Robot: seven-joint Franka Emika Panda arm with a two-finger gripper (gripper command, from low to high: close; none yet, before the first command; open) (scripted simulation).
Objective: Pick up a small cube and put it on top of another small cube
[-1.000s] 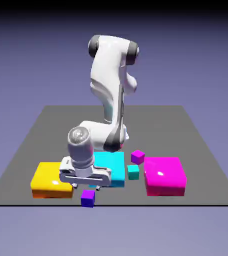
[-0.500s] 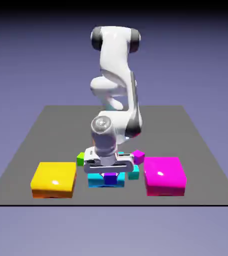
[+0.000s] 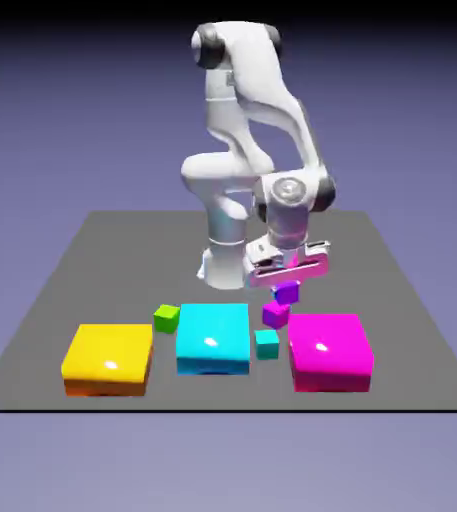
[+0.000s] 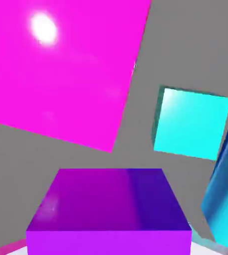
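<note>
Carrying the violet cube [image 3: 287,293] pinched in the gripper [image 3: 288,287], lifted just above the magenta-purple cube [image 3: 275,314] beside the big magenta block [image 3: 330,350]. Pickup looks done; lining up, lowering and letting go remain.

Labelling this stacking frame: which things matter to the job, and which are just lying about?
Job:
violet cube, held in the gripper
magenta cube, just below it

Lying about:
teal cube
green cube
yellow block
cyan block
magenta block
</note>
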